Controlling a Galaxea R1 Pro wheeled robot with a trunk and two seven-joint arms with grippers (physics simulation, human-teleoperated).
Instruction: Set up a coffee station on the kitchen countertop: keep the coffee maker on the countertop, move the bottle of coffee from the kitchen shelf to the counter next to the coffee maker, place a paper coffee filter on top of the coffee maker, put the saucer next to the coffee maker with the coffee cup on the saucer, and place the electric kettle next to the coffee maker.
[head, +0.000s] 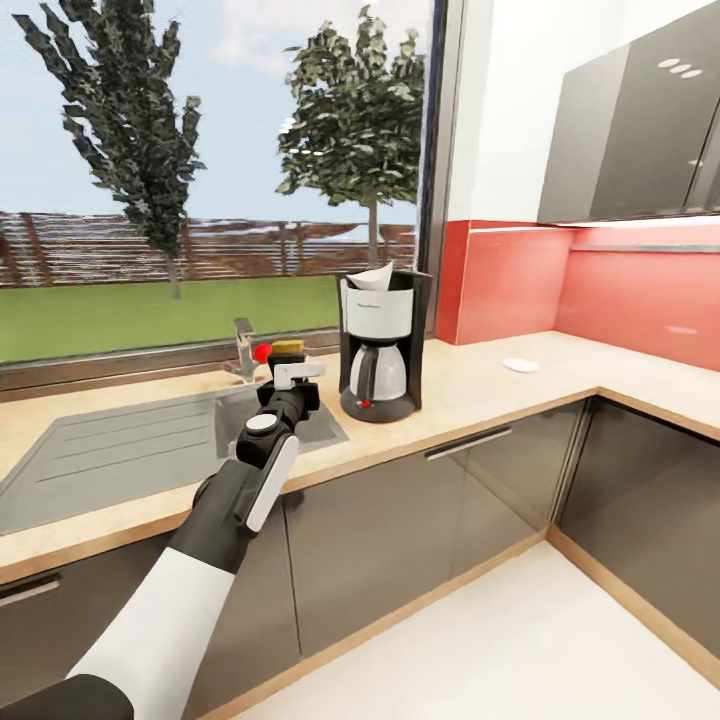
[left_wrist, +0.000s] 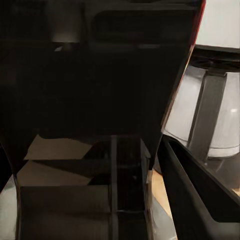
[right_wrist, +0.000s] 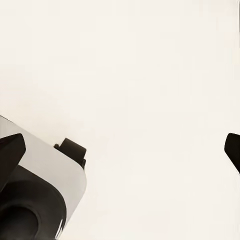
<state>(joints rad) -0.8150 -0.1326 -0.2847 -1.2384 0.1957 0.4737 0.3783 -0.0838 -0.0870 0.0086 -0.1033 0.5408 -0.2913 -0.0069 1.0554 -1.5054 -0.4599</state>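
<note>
Bottle (head: 289, 349) with yellow cap sits clamped in the left gripper (head: 296, 372) above the sink's (head: 110, 440) edge, just beside the coffee maker (head: 380, 345) wearing its filter (head: 371, 275); saucer (head: 520, 365) lies well apart on the countertop (head: 470, 385); right fingers (right_wrist: 11, 150) spread.

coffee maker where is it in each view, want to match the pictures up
Head view: the coffee maker stands on the kitchen countertop at picture centre, beside the window.
Left wrist view: its pale carafe and black handle show at the picture's right edge, behind a dark object held close to the camera.
Right wrist view: not in it; a pale blank surface.
Shared landmark: the carafe's black handle.
</note>
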